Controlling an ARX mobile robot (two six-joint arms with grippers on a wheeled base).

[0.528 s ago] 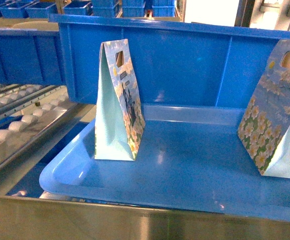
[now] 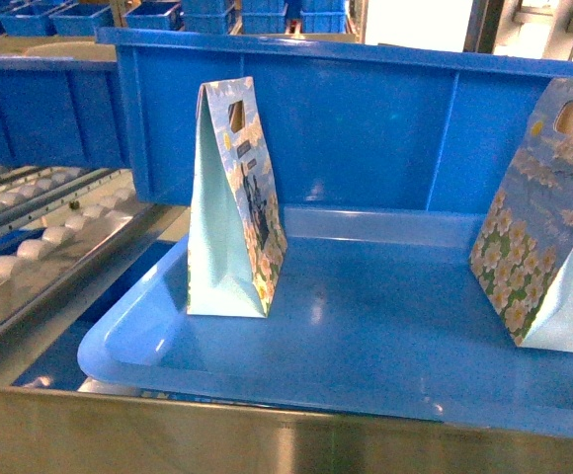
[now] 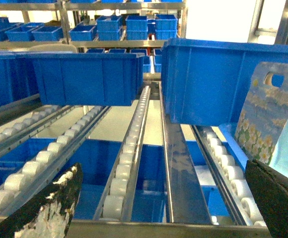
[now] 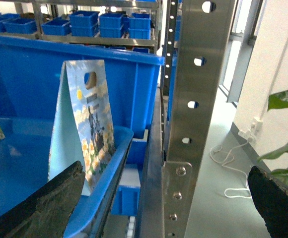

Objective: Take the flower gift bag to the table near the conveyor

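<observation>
Plainly, the flower gift bag (image 2: 235, 202) is standing upright in a shallow blue tray (image 2: 296, 370) on the conveyor (image 2: 44, 242), looking light, thin and easily crushed, so pinching its stiffer top edge beside the handle hole seems safest. A second bag (image 2: 543, 232) is leaning at the tray's right. Both the left gripper (image 3: 159, 198) and right gripper (image 4: 159, 201) are hanging with fingers spread wide, holding nothing.

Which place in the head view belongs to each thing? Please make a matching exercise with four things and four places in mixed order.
Things:
1. left flower gift bag
2. right flower gift bag
3. white rollers
4. steel rail

Places:
A. along the bottom edge of the view
B. in the blue tray, cut off by the right edge
C. on sloping tracks left of the tray
D. standing in the tray's left half

Pairs: 1-D, 2-B, 3-C, 4-A
</observation>
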